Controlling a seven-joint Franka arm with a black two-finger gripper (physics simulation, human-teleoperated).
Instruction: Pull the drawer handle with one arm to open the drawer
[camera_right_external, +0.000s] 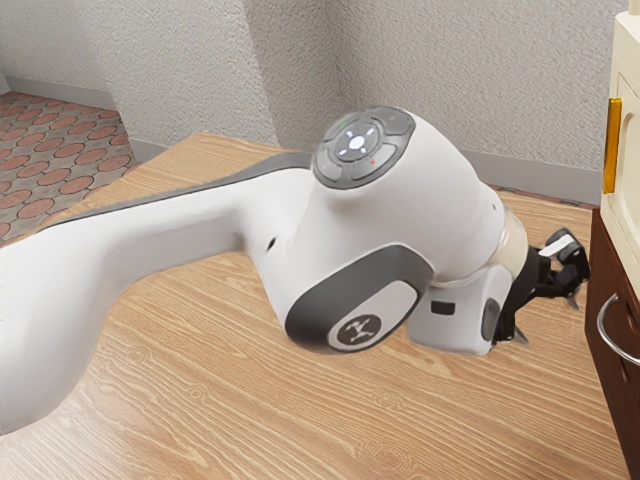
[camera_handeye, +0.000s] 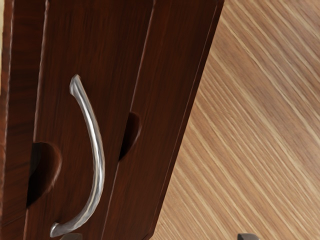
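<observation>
Curved silver metal handle (camera_handeye: 99, 165) is sitting on a dark reddish-brown wooden cabinet (camera_handeye: 170, 100), outside the space between the fingers (camera_right_external: 570, 265). They are standing well apart on the black gripper (camera_right_external: 548, 318), with a gap separating them from the handle. Two dark half-round recesses (camera_handeye: 49, 170) are flanking the handle on the cabinet front. Above, a cream cabinet section (camera_right_external: 625, 200) is carrying an upright gold-coloured handle (camera_right_external: 612, 145). The white-and-grey arm (camera_right_external: 180, 240) is stretching over the light wood-grained table (camera_handeye: 250, 125), and textured pale walls (camera_right_external: 440, 80) are rising beyond.
</observation>
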